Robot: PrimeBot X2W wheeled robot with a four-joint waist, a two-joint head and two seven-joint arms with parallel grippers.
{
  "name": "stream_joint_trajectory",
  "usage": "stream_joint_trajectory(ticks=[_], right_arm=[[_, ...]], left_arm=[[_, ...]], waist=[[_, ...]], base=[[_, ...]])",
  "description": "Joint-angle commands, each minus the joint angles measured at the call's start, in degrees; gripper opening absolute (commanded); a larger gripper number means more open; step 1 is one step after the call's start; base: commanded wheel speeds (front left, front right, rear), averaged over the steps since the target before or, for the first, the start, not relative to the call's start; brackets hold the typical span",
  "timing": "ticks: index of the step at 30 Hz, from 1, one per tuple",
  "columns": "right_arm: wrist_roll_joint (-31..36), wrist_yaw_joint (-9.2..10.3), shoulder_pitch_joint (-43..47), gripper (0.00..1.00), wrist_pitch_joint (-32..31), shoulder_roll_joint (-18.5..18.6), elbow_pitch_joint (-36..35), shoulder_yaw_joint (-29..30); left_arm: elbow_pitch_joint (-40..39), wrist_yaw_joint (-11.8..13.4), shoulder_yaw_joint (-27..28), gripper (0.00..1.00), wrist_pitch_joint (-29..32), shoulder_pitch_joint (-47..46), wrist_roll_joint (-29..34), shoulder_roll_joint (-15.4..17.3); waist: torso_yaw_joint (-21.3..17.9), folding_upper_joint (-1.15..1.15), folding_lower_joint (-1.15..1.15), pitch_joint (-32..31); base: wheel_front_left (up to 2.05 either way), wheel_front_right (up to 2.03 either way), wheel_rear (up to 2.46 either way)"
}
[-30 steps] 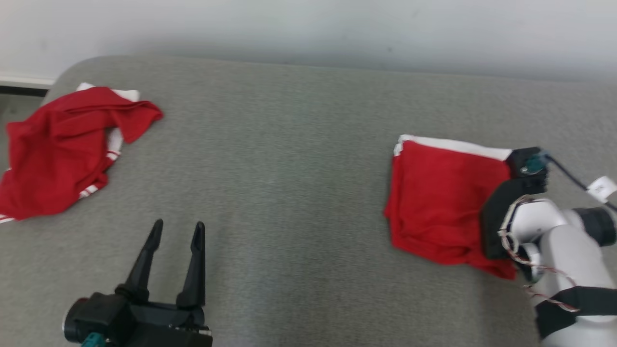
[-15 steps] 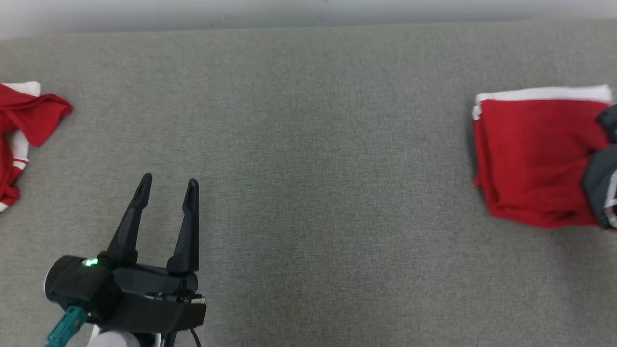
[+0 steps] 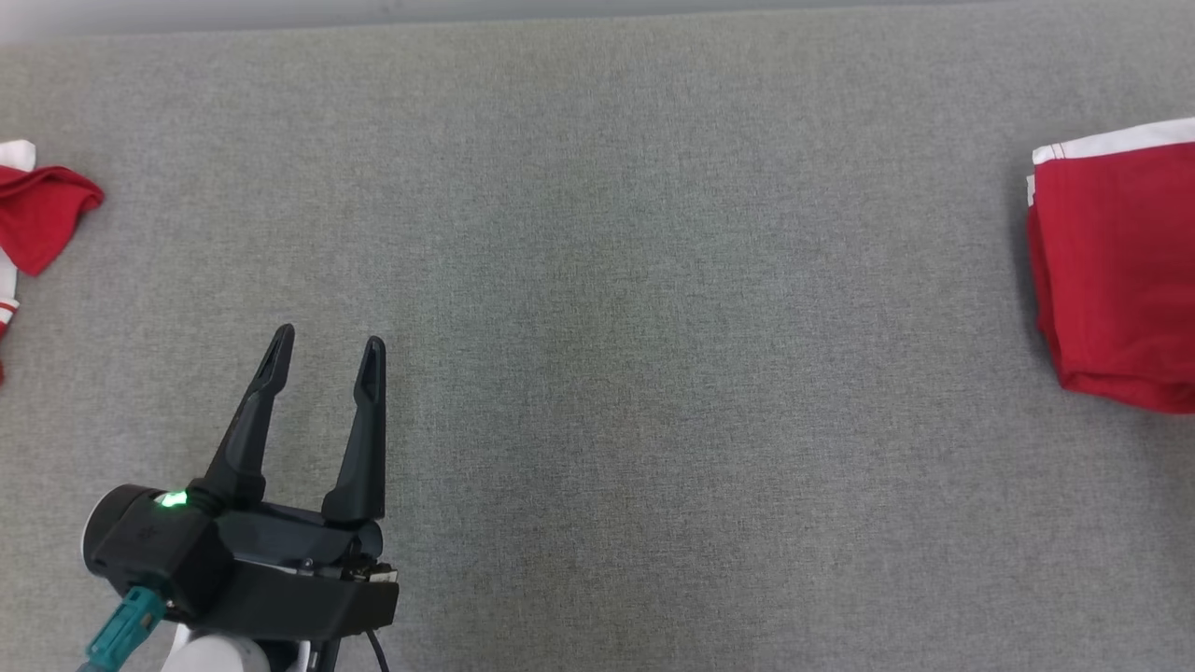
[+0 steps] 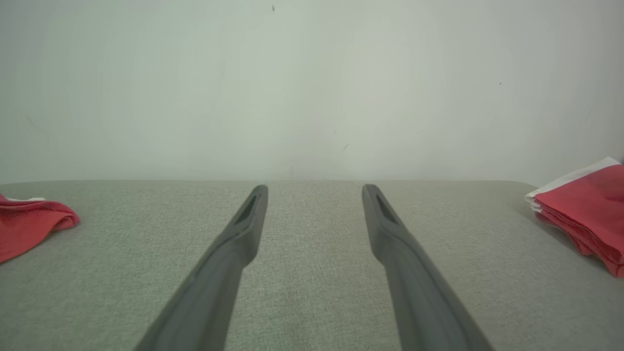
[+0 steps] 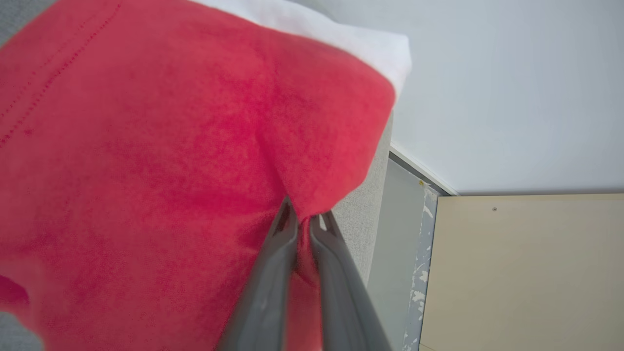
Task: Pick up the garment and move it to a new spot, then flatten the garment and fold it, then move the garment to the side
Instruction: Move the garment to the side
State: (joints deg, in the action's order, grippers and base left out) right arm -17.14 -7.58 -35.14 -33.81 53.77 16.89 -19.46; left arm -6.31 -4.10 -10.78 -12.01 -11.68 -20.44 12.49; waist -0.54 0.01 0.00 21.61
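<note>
- Now the grey desk point(image 3: 653, 373) spreads bare under and ahead of the left claw point(image 3: 329, 338). The head view has swung since a second ago, so the crumpled cloth sitting nearer its edge is the camera's doing, but the folded garment was itself moved right by the right claw.
- Folded garment point(image 3: 1116, 271), red with a white band: well off to the left claw's right. It lies flat and squared, close to the desk's far side edge.
- Crumpled red cloth point(image 3: 37, 210): well off to the left claw's left, with nothing touching it.
- Left claw: released, fingers spread wide, holding nothing, low over the desk.
- Right claw point(image 5: 306, 214): clenched on a pinch of the folded garment's red fabric, which bunches right at its tips. The grip is as tight as a second ago. Folding looks done, so I judge the sideways move is in hand and only the let-go is left.
</note>
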Motion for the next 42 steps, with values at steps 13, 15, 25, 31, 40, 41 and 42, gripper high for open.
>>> stream_joint_trajectory(ticks=[13,15,25,31,40,41,42], right_arm=[[4.3,0.16,3.8,1.00,-0.9,2.5,-4.7,-0.1],[5.0,0.16,4.4,1.00,-0.8,1.9,-4.4,1.1],[7.8,0.16,5.6,1.00,5.3,-2.4,-3.5,7.0],[5.3,0.16,6.7,1.00,13.5,-10.9,-2.7,12.1],[0.5,0.16,17.2,1.00,25.9,-26.1,-8.9,16.4],[-0.2,0.16,18.7,1.00,26.3,-27.7,-9.9,16.5],[-0.8,0.16,20.2,1.00,26.2,-29.2,-10.9,16.3]], left_arm=[[0.9,0.2,-0.7,1.00,-0.6,2.2,-1.0,-0.1],[0.9,0.2,-1.0,1.00,-0.5,2.1,-0.8,-0.2],[1.5,0.5,-0.9,1.00,-0.8,1.8,-1.2,0.0],[4.0,2.8,0.4,1.00,-1.0,3.0,-2.2,-1.0],[7.8,4.7,2.2,1.00,-2.0,6.7,-3.0,-1.9],[8.2,5.0,2.2,1.00,-2.0,7.4,-3.2,-2.1],[8.4,5.3,2.4,1.00,-2.1,7.8,-2.9,-2.0]], waist=[[-0.1,-0.01,0.00,-2.6],[-0.1,-0.01,0.00,-2.6],[-0.3,-0.01,0.00,-3.7],[0.4,-0.01,0.00,-7.5],[2.2,-0.01,0.00,-16.5],[2.3,-0.01,0.00,-17.4],[2.4,-0.01,0.00,-18.3]], base=[[0.00,0.00,0.00],[0.00,0.00,0.00],[0.00,0.00,0.00],[0.00,0.00,0.00],[0.00,0.00,0.00],[0.00,0.00,0.00],[0.00,0.00,0.00]])
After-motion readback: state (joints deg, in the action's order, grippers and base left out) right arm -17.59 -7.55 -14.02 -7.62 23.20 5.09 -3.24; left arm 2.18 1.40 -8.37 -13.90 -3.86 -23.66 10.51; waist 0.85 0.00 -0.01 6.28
